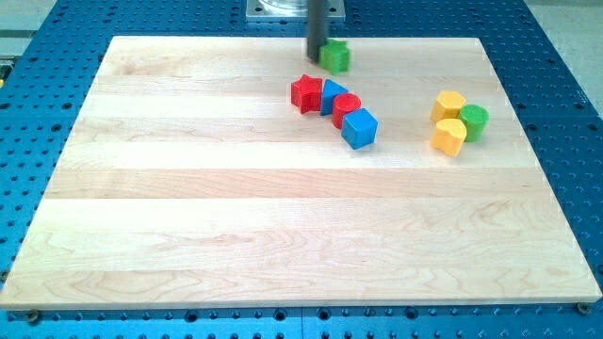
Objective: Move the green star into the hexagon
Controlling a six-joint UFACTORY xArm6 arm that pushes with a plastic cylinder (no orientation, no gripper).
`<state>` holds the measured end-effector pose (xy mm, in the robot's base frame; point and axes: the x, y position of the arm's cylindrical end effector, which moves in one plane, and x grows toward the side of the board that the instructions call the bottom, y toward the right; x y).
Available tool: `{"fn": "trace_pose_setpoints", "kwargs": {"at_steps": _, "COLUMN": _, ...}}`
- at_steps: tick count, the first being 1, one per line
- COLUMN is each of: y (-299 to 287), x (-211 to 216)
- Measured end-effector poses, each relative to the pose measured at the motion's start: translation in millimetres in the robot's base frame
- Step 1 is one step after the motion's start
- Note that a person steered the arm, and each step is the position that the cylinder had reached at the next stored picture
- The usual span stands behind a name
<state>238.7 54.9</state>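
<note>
Near the view's top edge of the wooden board (236, 207), just right of centre, sits the green star (335, 56). My tip (317, 55) stands at its left side, touching or all but touching; contact cannot be confirmed. The rod (318, 26) rises straight up out of the view. No gripper on this arm, so nothing opens or closes; the rod ends bare and grips nothing.

Below the star, apart from it, a chain of four blocks runs down toward the view's right: red star (305, 93), then a blue block (331, 95) touching it, shape unclear, partly hidden; then a red cylinder (346, 108); then a blue cube (359, 128) at the lower end. All four appear to touch in sequence.

Well to the view's right, a second cluster: yellow hexagon (449, 104) on top, a green cylinder (474, 121) to its lower right, a second yellow block (449, 137) beneath, shape not certain. These three sit tight together.

Green star lies well apart from the hexagon, to its upper left. Blue perforated table (556, 56) surrounds the board.
</note>
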Motion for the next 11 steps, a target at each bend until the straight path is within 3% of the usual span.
{"fn": "trace_pose_setpoints", "kwargs": {"at_steps": 2, "y": 23, "x": 84}}
{"fn": "trace_pose_setpoints", "kwargs": {"at_steps": 4, "y": 4, "x": 1}}
{"fn": "trace_pose_setpoints", "kwargs": {"at_steps": 5, "y": 36, "x": 15}}
{"fn": "trace_pose_setpoints", "kwargs": {"at_steps": 6, "y": 58, "x": 77}}
{"fn": "trace_pose_setpoints", "kwargs": {"at_steps": 7, "y": 64, "x": 82}}
{"fn": "trace_pose_setpoints", "kwargs": {"at_steps": 8, "y": 63, "x": 61}}
{"fn": "trace_pose_setpoints", "kwargs": {"at_steps": 10, "y": 88, "x": 131}}
{"fn": "trace_pose_setpoints", "kwargs": {"at_steps": 11, "y": 98, "x": 137}}
